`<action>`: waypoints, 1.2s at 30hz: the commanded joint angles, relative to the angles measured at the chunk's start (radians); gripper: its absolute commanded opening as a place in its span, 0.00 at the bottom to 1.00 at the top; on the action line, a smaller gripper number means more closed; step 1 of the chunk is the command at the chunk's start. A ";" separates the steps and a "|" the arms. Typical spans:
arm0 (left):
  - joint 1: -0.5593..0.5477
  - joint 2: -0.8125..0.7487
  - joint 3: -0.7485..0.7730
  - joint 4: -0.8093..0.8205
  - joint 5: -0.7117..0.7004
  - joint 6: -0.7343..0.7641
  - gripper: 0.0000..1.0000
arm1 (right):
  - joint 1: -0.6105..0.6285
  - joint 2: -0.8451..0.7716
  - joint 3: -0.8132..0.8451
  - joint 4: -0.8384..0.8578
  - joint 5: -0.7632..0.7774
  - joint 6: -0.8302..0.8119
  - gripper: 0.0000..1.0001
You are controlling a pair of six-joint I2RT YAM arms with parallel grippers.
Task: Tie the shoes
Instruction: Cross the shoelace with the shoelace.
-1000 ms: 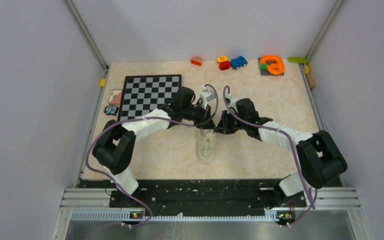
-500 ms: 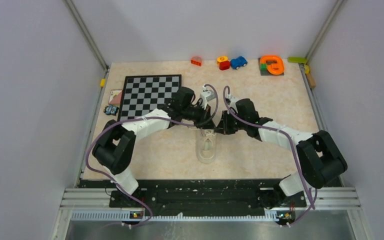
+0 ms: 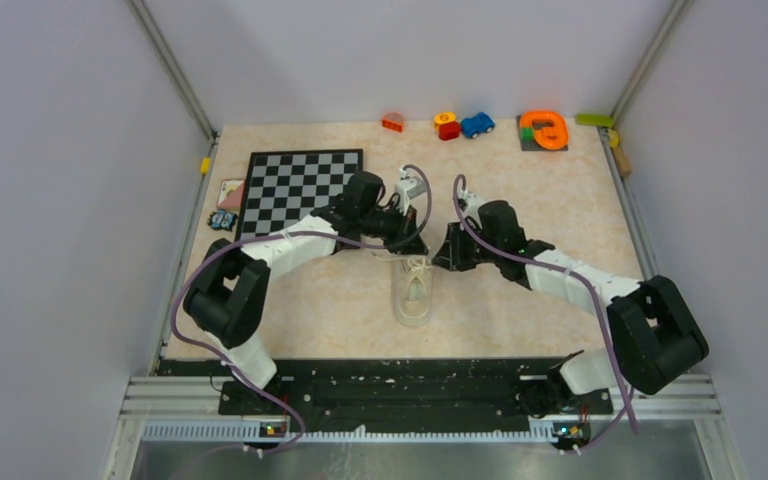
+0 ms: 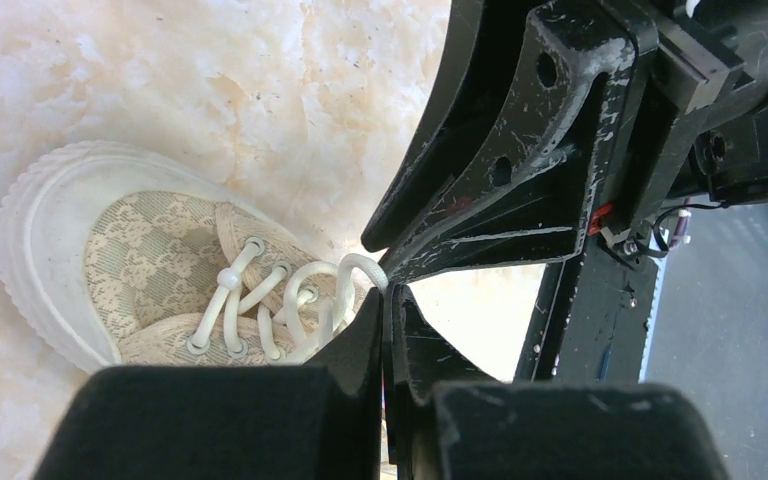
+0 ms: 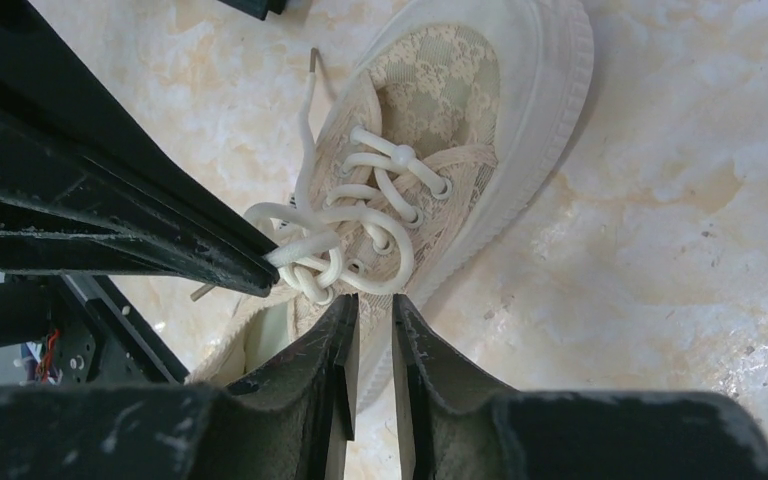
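My right arm [image 3: 570,280] has swung its elbow outward, and the right gripper [image 5: 373,305] has cracked apart a sliver with nothing between its fingers. The sneaker [image 3: 413,298] lies mid-table between both arms, long axis running away from me, toe away from the bases. The left gripper [image 4: 388,295] is pinched tight on a loop of the laces [image 5: 358,214] beside the loose knot [image 5: 310,272]. Soft round cord, patterned canvas, ribbed sole.
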 commanded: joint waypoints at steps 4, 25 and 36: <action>0.005 -0.012 0.012 0.025 0.033 0.019 0.00 | -0.012 -0.044 -0.030 0.038 0.019 -0.025 0.24; 0.041 0.018 0.015 0.029 0.118 0.043 0.00 | -0.015 -0.164 -0.310 0.601 -0.111 -0.330 0.64; 0.041 0.026 0.017 0.018 0.149 0.066 0.00 | -0.006 -0.165 -0.355 0.788 -0.094 -0.453 0.53</action>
